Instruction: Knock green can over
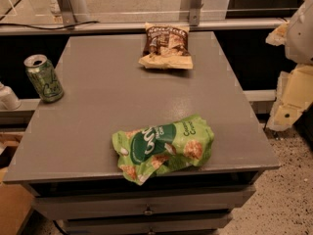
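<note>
The green can (44, 78) stands upright at the far left edge of the grey table (98, 126). It has a silver top rim and pale scribbly markings. My gripper (292, 94) shows as pale white and yellowish arm parts at the right edge of the view, beyond the table's right side and far from the can. It touches nothing on the table.
A large crinkled green snack bag (164, 148) lies near the table's front edge. A brown snack bag (166, 46) lies at the back centre. A white object (7, 98) sits just left of the table. A railing and glass panel run behind it.
</note>
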Controlling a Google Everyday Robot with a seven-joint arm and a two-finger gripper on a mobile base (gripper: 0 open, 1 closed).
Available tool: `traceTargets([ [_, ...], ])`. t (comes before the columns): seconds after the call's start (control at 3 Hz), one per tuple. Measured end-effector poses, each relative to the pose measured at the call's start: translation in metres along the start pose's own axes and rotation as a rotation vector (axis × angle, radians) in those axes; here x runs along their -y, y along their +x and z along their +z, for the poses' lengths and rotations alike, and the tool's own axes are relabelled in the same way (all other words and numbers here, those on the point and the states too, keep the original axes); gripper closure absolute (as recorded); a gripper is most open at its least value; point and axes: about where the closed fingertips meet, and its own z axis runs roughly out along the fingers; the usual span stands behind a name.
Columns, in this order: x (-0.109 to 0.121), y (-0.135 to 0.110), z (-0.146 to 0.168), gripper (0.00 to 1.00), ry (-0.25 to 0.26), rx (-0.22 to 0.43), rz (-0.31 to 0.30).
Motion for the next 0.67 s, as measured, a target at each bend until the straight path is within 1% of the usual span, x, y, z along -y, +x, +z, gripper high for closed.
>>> traceTargets([
  [0.33,0.000,0.000,0.000,0.00,0.000,0.000,0.000],
  [0.67,0.005,-0.014,0.012,0.00,0.006,0.031,-0.020],
])
